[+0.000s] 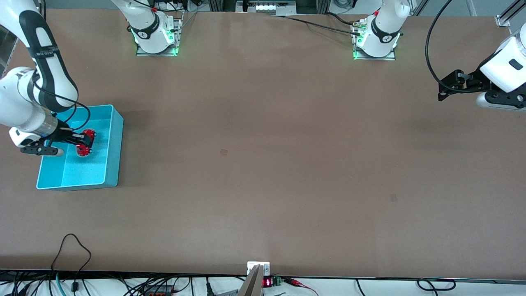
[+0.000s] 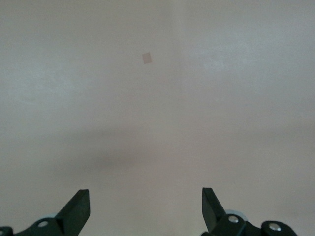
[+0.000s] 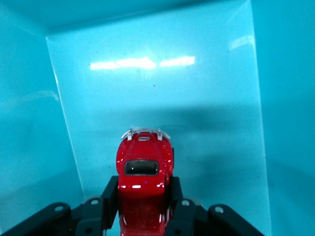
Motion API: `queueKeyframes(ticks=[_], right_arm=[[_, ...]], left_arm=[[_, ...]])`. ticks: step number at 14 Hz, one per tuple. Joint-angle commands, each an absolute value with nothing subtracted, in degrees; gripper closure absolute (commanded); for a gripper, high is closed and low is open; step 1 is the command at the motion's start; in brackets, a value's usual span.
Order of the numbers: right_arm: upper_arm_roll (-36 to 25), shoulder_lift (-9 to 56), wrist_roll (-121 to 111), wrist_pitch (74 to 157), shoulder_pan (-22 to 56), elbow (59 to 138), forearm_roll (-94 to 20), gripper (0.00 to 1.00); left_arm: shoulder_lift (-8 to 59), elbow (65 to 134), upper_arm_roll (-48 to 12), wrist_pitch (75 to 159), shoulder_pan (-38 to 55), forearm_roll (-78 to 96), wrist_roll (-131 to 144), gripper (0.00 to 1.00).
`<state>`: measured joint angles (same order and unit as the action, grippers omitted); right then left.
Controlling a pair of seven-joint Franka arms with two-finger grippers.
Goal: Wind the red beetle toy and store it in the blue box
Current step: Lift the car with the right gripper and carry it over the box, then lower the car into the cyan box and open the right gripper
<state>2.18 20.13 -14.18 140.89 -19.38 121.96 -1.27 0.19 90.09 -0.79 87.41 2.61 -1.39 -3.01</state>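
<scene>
In your front view, the right gripper (image 1: pixel 84 143) reaches into the blue box (image 1: pixel 111 164) at the right arm's end of the table, clamped on the red beetle toy (image 1: pixel 85 144). The left gripper (image 1: pixel 446 88) waits over bare table (image 1: pixel 263 164) at the left arm's end. In your left wrist view, its 2 fingers (image 2: pixel 78 209) stand wide apart, holding nothing. In your right wrist view, the fingers (image 3: pixel 110 194) pinch the toy's sides inside the box.
</scene>
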Motion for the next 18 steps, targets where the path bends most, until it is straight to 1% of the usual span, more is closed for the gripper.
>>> queueKeyframes(ticks=[1,2,5,6,7,8,9,11,13,14,15,16,18], right_arm=[[3.08,22.75,-15.90,142.46,-20.30,120.85,-0.88,0.81],[3.08,23.63,-16.00,144.56,-20.30,120.94,-0.79,0.76],[3.08,26.53,-16.78,148.26,-20.30,120.94,-0.79,0.76],[3.08,27.50,-18.27,149.66,-20.74,120.94,-0.88,0.75],[3.08,27.60,-18.63,149.68,-21.18,120.94,-1.14,0.56],[3.08,27.42,-18.63,149.59,-21.27,120.94,-1.32,0.16],[2.99,26.64,-18.55,149.33,-21.44,120.85,-1.67,0.00],[3.16,24.18,-18.11,148.28,-20.84,120.68,-1.84,0.00],[3.34,20.93,-17.93,144.17,-19.08,118.41,-1.85,0.00],[3.34,19.87,-17.84,139.62,-17.59,115.00,-1.85,0.00],[3.34,18.91,-17.84,133.13,-16.88,110.44,-1.85,0.00],[3.43,18.11,-17.75,126.37,-16.18,105.87,-1.85,0.00],[3.43,16.36,-12.87,116.85,-13.03,99.52,-1.85,0.00]], left_arm=[[-0.17,89.21,-1.14,86.31,2.46,-2.11,-3.87,0.00],[-0.26,89.21,-1.14,86.31,2.63,-2.20,-3.78,0.00],[0.00,89.30,-1.14,86.48,2.81,-2.11,-3.78,0.00],[0.09,89.30,-1.14,86.57,2.81,-2.11,-3.78,0.00],[0.09,89.30,-1.14,86.57,2.81,-2.11,-3.78,0.00],[0.09,89.30,-1.14,86.57,2.81,-2.11,-3.78,0.00],[0.00,89.38,-1.14,86.40,2.73,-2.11,-3.69,0.00],[-0.09,89.56,-1.05,86.31,2.46,-1.93,-3.69,0.00],[-0.09,89.56,-1.05,86.31,2.46,-1.93,-3.52,0.00],[-0.17,89.73,-1.05,85.96,2.29,-1.93,-3.86,0.00],[-0.44,89.30,-1.14,82.65,2.37,-1.93,-3.61,0.00],[-0.61,89.21,-1.14,81.23,2.37,-1.85,-3.17,0.00],[-0.62,89.21,-1.05,81.30,2.37,-1.85,-3.16,0.00]])
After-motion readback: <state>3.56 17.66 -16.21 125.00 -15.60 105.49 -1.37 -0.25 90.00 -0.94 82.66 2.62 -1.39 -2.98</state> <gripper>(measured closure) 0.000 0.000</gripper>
